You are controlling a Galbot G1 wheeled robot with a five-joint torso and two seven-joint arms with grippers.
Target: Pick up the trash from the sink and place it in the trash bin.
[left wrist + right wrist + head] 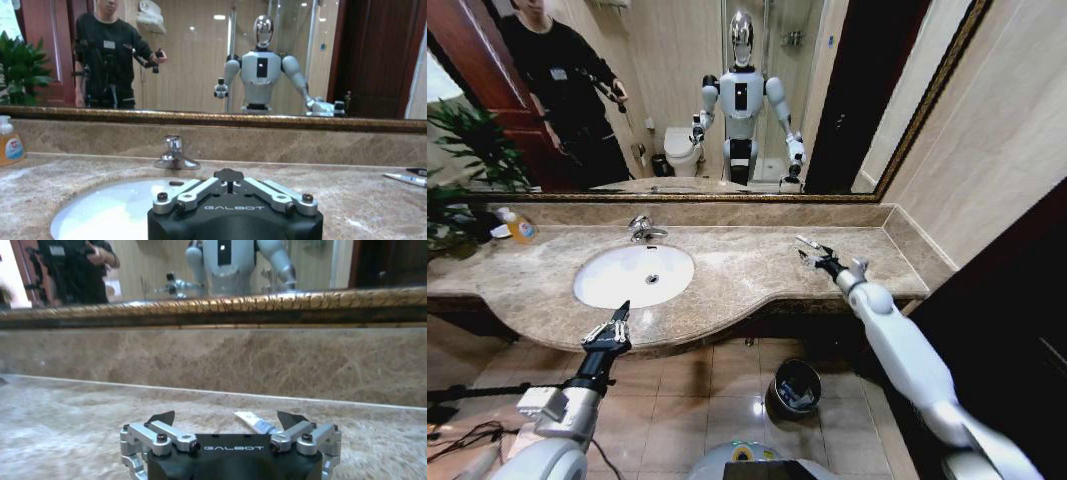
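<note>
The counter point(747, 265) is mottled beige-brown marble around a plain white sink point(634, 275). A white tube point(257, 423) carries a dark band. The soap bottle point(521, 229) is orange, the trash bin point(796, 386) black.

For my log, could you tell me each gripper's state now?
Left gripper: shut, empty, at the sink's front edge.
Right gripper: open, empty, short of a white tube.

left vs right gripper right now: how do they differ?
1. Place: the left gripper hangs at the counter's front edge by the sink; the right gripper is out over the counter, well right of the basin.
2. State: the left gripper's fingers are closed together; the right gripper's are spread open.
3. Target: a white tube lies beyond the right gripper's fingers; the left gripper holds nothing.
Shared: same dark Galbot body.
</note>
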